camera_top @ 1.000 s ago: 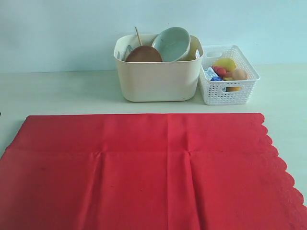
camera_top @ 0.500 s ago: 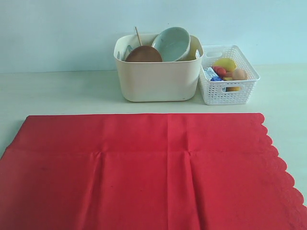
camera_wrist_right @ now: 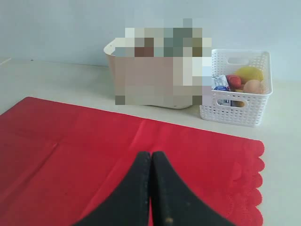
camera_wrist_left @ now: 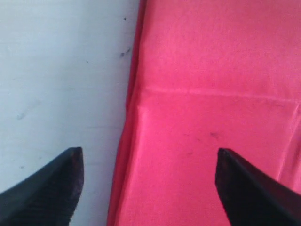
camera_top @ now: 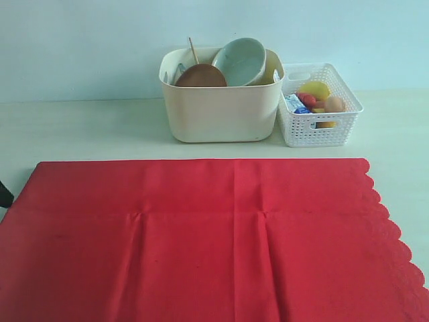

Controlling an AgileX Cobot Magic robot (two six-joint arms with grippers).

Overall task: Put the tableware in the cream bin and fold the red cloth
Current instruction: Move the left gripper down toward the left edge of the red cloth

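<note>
The cream bin [camera_top: 220, 100] stands at the back of the table and holds tableware: a pale green bowl [camera_top: 240, 60], a round brown plate [camera_top: 201, 76] and wooden chopsticks [camera_top: 193, 50] sticking up. The red cloth [camera_top: 201, 235] lies spread flat in front, its scalloped edge on the right. My left gripper [camera_wrist_left: 148, 155] is open and straddles the cloth's [camera_wrist_left: 211, 94] left edge, one fingertip over bare table and the other over the cloth. A dark bit of it [camera_top: 4, 194] shows at the exterior view's left border. My right gripper [camera_wrist_right: 150, 154] is shut and empty above the cloth [camera_wrist_right: 70, 141].
A white lattice basket [camera_top: 318, 111] with a lemon, an egg and other food stands right of the bin, touching it or nearly so. Pale table [camera_top: 80, 127] lies between the cloth and the bin. A light wall is behind.
A dark part of my left gripper has come into the exterior view at the left border, beside the cloth's left edge. The cloth, bin and basket have not moved.
</note>
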